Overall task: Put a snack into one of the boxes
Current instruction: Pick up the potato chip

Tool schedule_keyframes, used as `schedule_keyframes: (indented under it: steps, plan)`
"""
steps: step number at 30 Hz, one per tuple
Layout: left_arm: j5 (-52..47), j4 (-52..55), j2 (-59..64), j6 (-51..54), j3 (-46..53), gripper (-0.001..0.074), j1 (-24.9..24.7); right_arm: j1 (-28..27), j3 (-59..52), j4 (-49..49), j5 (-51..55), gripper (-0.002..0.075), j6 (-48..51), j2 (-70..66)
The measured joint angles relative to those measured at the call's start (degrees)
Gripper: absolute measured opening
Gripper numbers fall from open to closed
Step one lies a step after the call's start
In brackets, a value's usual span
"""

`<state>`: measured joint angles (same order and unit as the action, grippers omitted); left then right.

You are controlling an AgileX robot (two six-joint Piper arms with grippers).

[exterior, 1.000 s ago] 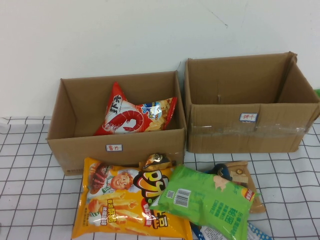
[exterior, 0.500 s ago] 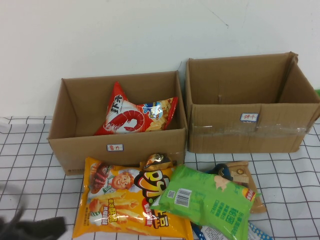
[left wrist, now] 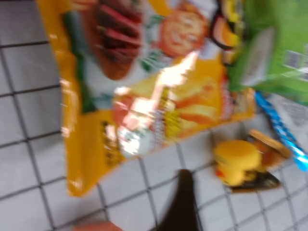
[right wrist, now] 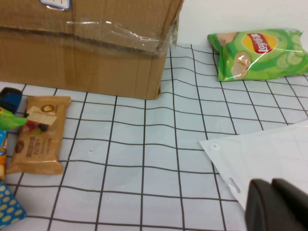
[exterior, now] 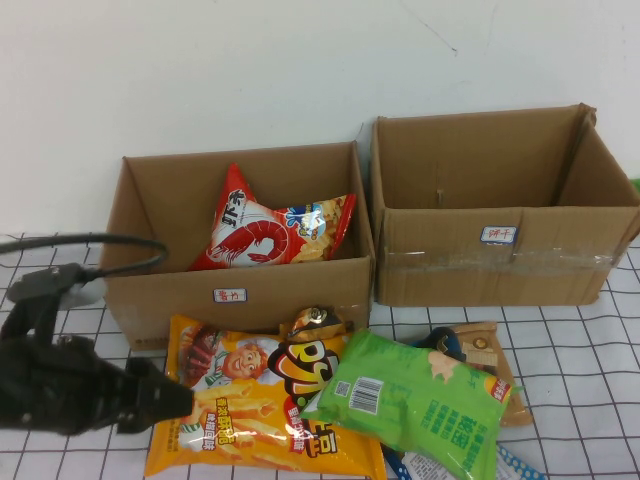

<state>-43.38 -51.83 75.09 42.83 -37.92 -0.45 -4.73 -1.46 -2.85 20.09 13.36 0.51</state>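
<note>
Two open cardboard boxes stand at the back. The left box (exterior: 150,290) holds a red shrimp snack bag (exterior: 265,235). The right box (exterior: 500,270) looks empty. In front lie a big yellow snack bag (exterior: 250,400), a green bag (exterior: 420,400) overlapping it, and a brown bar (exterior: 480,345). My left gripper (exterior: 165,402) hovers at the yellow bag's left edge; the bag takes up the upper left of the left wrist view (left wrist: 144,96). My right gripper (right wrist: 279,207) is shut and empty, low over the table, outside the high view.
A small dark and gold packet (exterior: 315,320) lies against the left box. Blue packets (exterior: 430,465) lie under the green bag. In the right wrist view a green chips bag (right wrist: 260,50) and a white sheet (right wrist: 260,154) lie to the right of the right box (right wrist: 86,48).
My left arm has come into the high view from the lower left and moved right, up to the yellow bag's left edge. The snacks and boxes have not moved.
</note>
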Motion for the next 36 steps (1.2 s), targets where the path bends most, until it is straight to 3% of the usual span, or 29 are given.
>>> schedule_keyframes:
  steps: [3, 7, 18, 25, 36]
  plan:
    - [2.80, 0.00, 3.99, 0.80, -1.40, 0.0624, 0.00, 0.00, 0.00, 0.00, 0.00, -0.0001, 0.00, 0.00]
    - [6.68, -1.16, 8.35, 3.35, -3.73, 0.0680, 0.00, 0.00, 0.00, 0.00, 0.00, -0.0001, 0.00, 0.00]
    - [10.75, -14.78, 21.59, 15.13, -10.21, 0.0693, 0.00, 0.00, 0.00, 0.00, 0.00, -0.0001, 0.00, 0.00]
    - [12.66, -16.60, 29.85, 18.89, -13.82, 0.0693, 0.00, 0.00, 0.00, 0.00, 0.00, -0.0001, 0.00, 0.00]
    - [4.77, -22.10, 38.96, 23.66, -17.28, 0.0693, 0.00, 0.00, 0.00, 0.00, 0.00, -0.0001, 0.00, 0.00]
